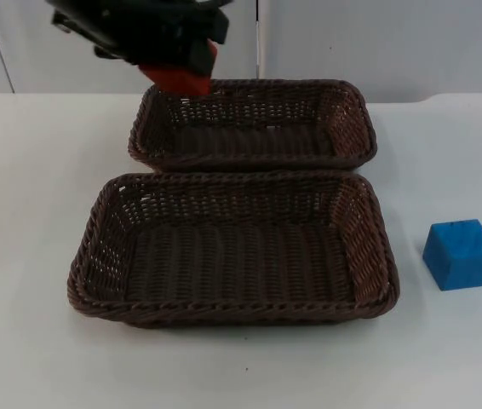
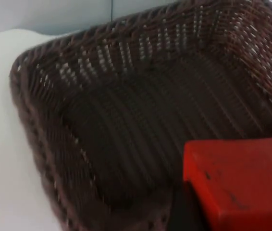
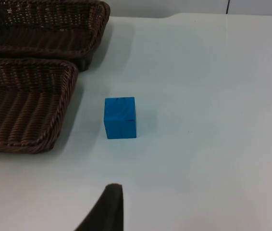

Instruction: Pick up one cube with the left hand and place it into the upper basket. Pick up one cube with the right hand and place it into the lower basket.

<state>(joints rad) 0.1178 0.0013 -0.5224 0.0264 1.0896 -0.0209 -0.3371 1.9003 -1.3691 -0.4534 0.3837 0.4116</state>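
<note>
Carrying the red cube (image 1: 181,75), clenched in the left gripper (image 1: 192,66), further over the upper wicker basket (image 1: 347,128) before releasing (right gripper (image 3: 108,211) waiting, fingers open).

White table (image 1: 37,170) — bare and flat — running back to a grey wall (image 1: 394,43) with vertical seams.

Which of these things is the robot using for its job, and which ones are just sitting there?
For the job:
- red cube, held by the left gripper over the upper basket
- blue cube on the table, right of the lower basket
- right gripper, waiting near the blue cube

Just there:
- white table
- grey wall
</note>
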